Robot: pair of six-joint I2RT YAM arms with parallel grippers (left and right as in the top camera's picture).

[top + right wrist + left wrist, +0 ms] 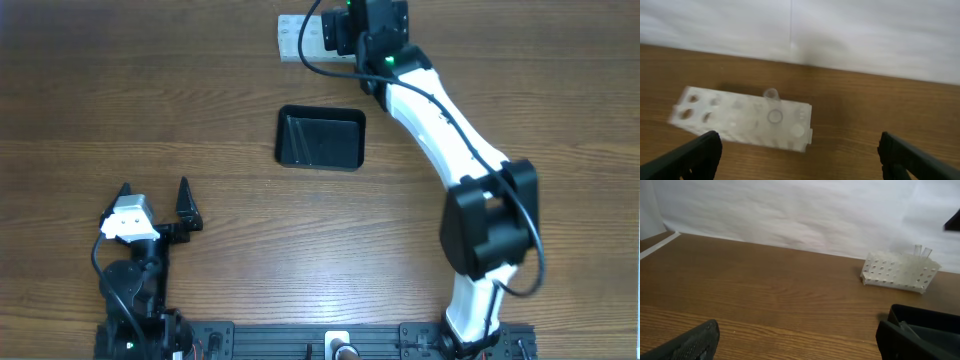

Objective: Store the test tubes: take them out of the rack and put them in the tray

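Note:
A white perforated rack (298, 40) stands at the table's far edge, also in the left wrist view (897, 271) and the right wrist view (740, 120). Two clear test tubes (921, 250) stand upright at one end of it; the right wrist view looks down on their open tops (772, 95). The black tray (320, 138) lies nearer, in mid-table, with a faint clear shape along its left wall. My right gripper (335, 38) hovers over the rack, open (800, 160), holding nothing. My left gripper (155, 205) stands open and unloaded near the front left (795, 345).
The wooden table (150, 100) is bare around the rack and tray. A white wall (790, 210) rises just behind the rack. The right arm (440, 120) stretches diagonally from its base at the front right to the rack.

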